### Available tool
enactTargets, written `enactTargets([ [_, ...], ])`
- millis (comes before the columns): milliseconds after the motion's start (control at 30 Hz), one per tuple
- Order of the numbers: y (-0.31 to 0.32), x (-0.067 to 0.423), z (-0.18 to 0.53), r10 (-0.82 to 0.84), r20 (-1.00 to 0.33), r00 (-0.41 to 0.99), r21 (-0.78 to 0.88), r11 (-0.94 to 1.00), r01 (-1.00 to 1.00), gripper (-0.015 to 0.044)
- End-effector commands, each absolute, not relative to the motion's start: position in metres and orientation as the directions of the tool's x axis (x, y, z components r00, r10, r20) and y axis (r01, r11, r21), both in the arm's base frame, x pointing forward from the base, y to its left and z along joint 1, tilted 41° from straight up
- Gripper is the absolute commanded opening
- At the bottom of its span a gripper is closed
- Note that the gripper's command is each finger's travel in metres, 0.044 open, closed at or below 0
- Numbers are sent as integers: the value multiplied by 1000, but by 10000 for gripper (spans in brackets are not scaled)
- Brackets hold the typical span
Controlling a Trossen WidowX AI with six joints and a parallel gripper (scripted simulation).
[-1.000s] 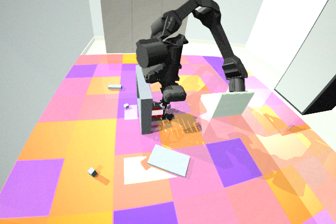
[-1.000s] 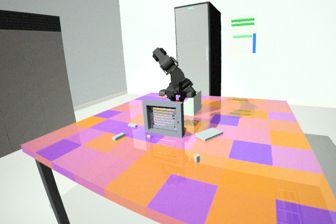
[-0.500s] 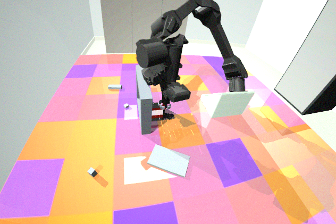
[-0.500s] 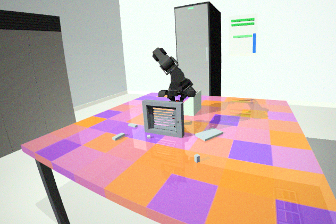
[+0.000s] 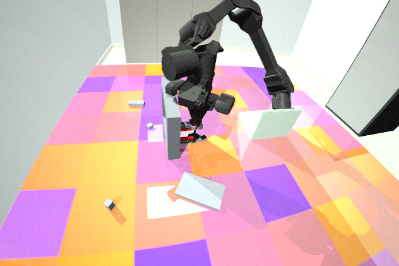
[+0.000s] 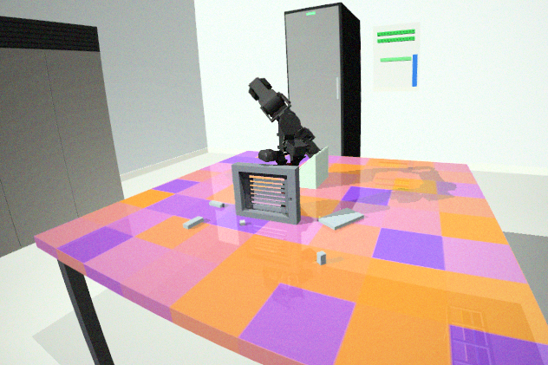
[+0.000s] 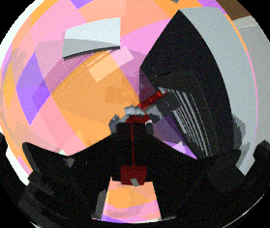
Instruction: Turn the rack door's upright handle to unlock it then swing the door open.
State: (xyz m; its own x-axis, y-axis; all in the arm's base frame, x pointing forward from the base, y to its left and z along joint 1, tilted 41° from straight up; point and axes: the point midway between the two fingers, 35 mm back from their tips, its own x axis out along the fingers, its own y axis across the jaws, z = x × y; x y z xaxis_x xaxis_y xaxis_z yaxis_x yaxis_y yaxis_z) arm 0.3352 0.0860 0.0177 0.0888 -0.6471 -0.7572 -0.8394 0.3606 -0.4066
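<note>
Room: pale walls, a tall grey cabinet point(image 5: 363, 59) point(image 6: 311, 81) standing beyond the patchwork table point(image 5: 80, 163) point(image 6: 212, 268). The grey frame point(image 5: 173, 134) point(image 6: 238, 195) point(image 7: 205, 43) stood upright on the tabletop; the slatted door point(image 6: 267, 189) showed through its opening. Task item: the red handle point(image 5: 190, 135) point(image 7: 134, 175) was on the face of the door turned to the arm point(image 5: 266, 48) point(image 6: 290, 128). Gripper point(image 5: 194, 126) point(image 7: 131, 137) reached down beside the frame, jaws clenched on the handle. Exact handle angle could not be read.

Other items: a pale green panel point(image 5: 273, 124) point(image 6: 315, 168) stood upright by the arm's foot. A flat grey slab point(image 5: 201, 190) point(image 6: 342, 218) point(image 7: 93, 38) lay near the frame; a small block point(image 5: 109, 204) point(image 6: 321, 257) sat well apart from it. A tiny cube point(image 5: 149, 125) point(image 6: 242, 222) rested near the frame, on the side away from the gripper.
</note>
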Motion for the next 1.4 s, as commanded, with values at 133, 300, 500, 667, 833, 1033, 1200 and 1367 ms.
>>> enactTargets([
  [133, 86, 336, 17, -647, -757, 91, -175, 66, -982, 25],
  [300, 86, 336, 17, -647, -757, 91, -16, -121, -993, 25],
  [500, 86, 336, 17, -647, -757, 91, 175, -335, -926, 25],
  [667, 86, 336, 17, -647, -757, 91, 220, -384, -897, 25],
  [833, 86, 336, 17, -647, -757, 91, 220, -384, -897, 25],
  [1033, 86, 336, 17, -647, -757, 91, 220, -384, -897, 78],
  [1200, 86, 336, 17, -647, -757, 91, 220, -384, -897, 209],
  [1367, 86, 336, 17, -647, -757, 91, 215, -379, -900, 297],
])
